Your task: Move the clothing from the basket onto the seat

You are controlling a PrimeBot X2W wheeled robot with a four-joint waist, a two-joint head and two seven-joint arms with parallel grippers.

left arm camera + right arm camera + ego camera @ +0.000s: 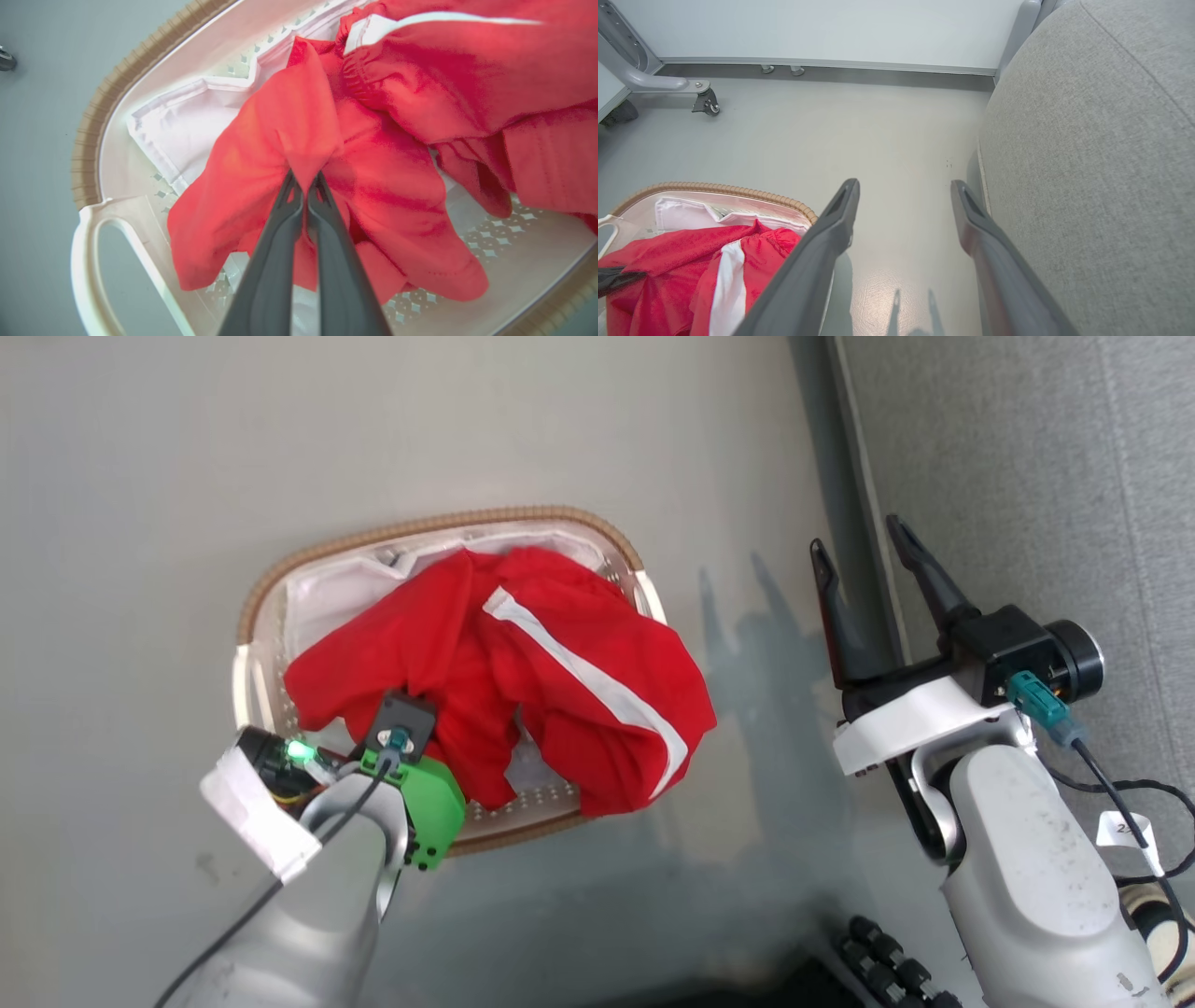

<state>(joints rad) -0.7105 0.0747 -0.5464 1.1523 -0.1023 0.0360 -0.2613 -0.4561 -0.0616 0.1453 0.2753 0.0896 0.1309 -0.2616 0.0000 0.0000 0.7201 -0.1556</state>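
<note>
My left tool [304,181] pinched on red clothing [289,121] inside basket [88,140].
My right tool [859,537] spread, over floor [747,476] gap between basket rim and seat [1027,476] edge.

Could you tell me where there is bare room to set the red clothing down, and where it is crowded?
The seat is bare across all that shows, right of the open right gripper. The floor strip between basket and seat is bare. The basket is crowded: red clothing, pinched by the left gripper, covers most of it.
</note>
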